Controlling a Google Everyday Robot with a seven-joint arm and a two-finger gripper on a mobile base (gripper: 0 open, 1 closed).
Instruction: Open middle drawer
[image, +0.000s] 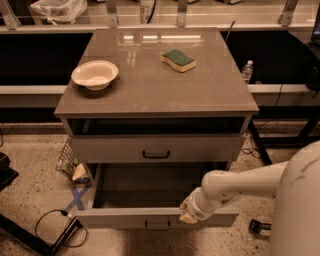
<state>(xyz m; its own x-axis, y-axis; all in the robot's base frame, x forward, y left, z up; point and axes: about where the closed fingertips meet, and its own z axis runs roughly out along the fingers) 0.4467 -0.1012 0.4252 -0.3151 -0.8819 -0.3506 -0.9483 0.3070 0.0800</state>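
The middle drawer (150, 218) is pulled well out of the grey cabinet, and its plain grey inside (145, 187) shows. Its low front panel has a small black bar handle (157, 225) at the centre. My gripper (187, 215) sits on the top edge of that front panel, right of the handle, at the end of my white arm (235, 182). Above it, the upper drawer (156, 148) with its own black handle stands nearly shut, with a dark gap under the countertop. Any drawer below is hidden.
On the countertop (150, 90) are a cream bowl (95, 75) and a green and yellow sponge (178, 60). A water bottle (247, 70) stands behind on the right. Cables (55, 227) and blue tape (75, 200) lie on the floor to the left. My white body (300, 210) fills the lower right.
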